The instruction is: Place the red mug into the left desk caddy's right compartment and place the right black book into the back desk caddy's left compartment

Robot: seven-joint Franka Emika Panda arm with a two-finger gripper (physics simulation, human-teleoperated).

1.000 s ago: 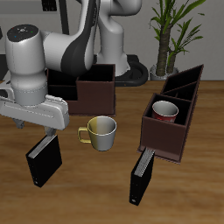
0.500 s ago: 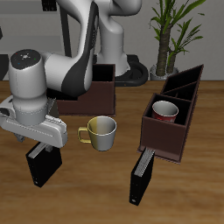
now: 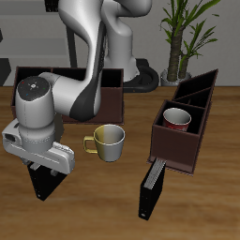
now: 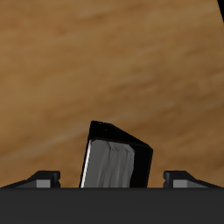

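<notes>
The red mug (image 3: 176, 118) stands inside the left desk caddy (image 3: 183, 145), in its square end section. The right black book (image 3: 45, 180) stands upright near the table's front edge, and its top is hidden by my hand. My gripper (image 3: 43, 169) is open and has come down over the book's top. In the wrist view the book (image 4: 114, 162) rises between the two fingers (image 4: 44, 178), with a gap on each side; the gripper (image 4: 112, 180) is not touching it. The back desk caddy (image 3: 105, 97) shows behind my arm, partly hidden.
A silver-grey mug (image 3: 109, 140) with a yellow handle stands just beside my hand. A second black book (image 3: 150, 192) stands upright in front of the left desk caddy. A potted plant (image 3: 183, 37) stands at the back.
My arm has lowered, bringing the hand down over the top of the right black book. Nothing else has moved.
</notes>
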